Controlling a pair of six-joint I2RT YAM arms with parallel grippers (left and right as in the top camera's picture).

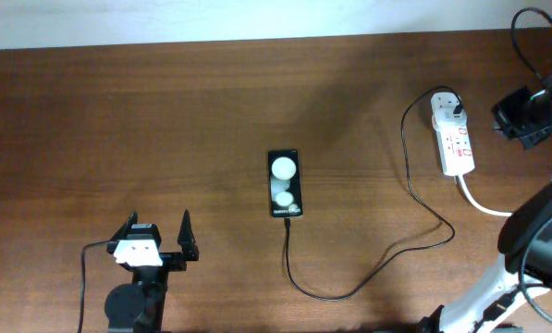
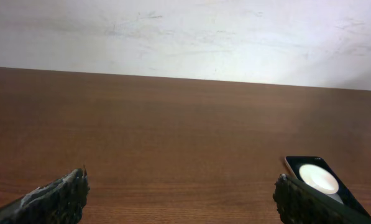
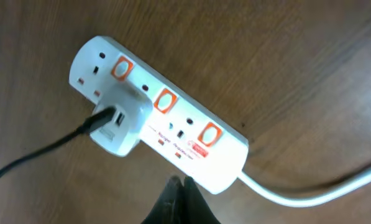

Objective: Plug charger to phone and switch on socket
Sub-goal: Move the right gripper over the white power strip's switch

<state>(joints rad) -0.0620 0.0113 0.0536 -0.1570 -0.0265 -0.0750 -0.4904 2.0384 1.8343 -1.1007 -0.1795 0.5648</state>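
thin black charger cable (image 1: 287,242) looks seated in the glossy black phone (image 1: 285,183) and narrow white power strip (image 3: 191,134); switching on seems left, right gripper (image 3: 180,186) pinched empty, left gripper (image 1: 158,225) splayed.

The black glossy phone (image 1: 285,182) is laid flat, screen up. Its near end is met by the charger (image 1: 287,245), whose thin cable is looped rightward to a white plug head seated in the white socket (image 1: 453,134).
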